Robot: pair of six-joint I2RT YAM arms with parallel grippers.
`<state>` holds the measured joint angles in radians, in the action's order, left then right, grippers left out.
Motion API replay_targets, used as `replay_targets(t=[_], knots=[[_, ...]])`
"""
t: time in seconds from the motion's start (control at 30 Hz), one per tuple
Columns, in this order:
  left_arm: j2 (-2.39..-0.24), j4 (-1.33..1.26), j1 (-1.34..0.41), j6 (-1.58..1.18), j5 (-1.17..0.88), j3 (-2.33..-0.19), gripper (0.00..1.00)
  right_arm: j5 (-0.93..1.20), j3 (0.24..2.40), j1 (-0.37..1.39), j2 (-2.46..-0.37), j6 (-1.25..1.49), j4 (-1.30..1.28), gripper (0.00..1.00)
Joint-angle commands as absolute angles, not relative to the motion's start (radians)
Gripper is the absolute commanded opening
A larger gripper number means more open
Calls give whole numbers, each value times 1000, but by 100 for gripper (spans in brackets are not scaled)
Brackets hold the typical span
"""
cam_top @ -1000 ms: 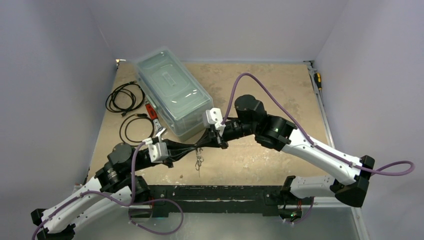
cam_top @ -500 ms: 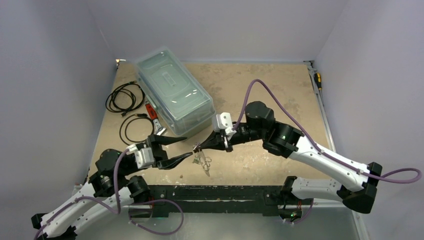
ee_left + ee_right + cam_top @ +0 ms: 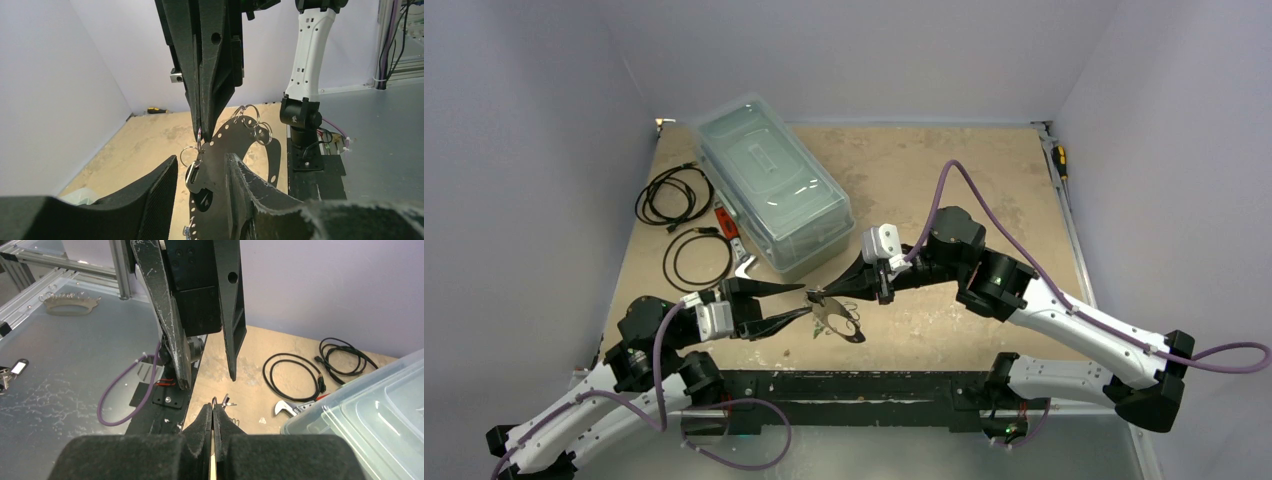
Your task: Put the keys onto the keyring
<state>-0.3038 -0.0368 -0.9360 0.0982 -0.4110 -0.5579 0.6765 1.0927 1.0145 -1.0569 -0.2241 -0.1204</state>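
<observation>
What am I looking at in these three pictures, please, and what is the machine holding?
Two robot arms stand at the near edge of a table. One picture looks down from above; the other two come from cameras on each wrist. On the table lie a clear lidded box, black cables and a wrench. The right gripper is pinched shut on the keyring, a thin band hung with small rings. The left gripper is open, its fingers either side of the band.

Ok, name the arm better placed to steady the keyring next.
Left, probably. The right gripper is shut and holds the keyring up by its edge, so it is occupied. The left gripper is open, one jaw either side of the hanging loop, ready to close on it.
</observation>
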Motion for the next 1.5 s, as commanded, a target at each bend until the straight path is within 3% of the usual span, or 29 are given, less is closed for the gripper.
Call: replay_targets(t=[0.0, 0.53, 0.87, 1.07, 1.47], knots=[[-319, -78, -933, 105, -443, -553, 38, 706, 1084, 1020, -1025, -192, -16, 0], [-361, -75, -931, 95, -420, -552, 45, 752, 1059, 1020, -992, -168, 8, 0], [-391, -76, -931, 86, -471, -558, 29, 778, 1072, 1020, -1001, -161, 33, 0], [-384, -77, -931, 90, -478, -557, 0, 770, 1062, 1020, -1006, -157, 61, 0], [-381, -78, -932, 91, -484, -553, 0, 711, 989, 1020, -967, -80, 240, 0]])
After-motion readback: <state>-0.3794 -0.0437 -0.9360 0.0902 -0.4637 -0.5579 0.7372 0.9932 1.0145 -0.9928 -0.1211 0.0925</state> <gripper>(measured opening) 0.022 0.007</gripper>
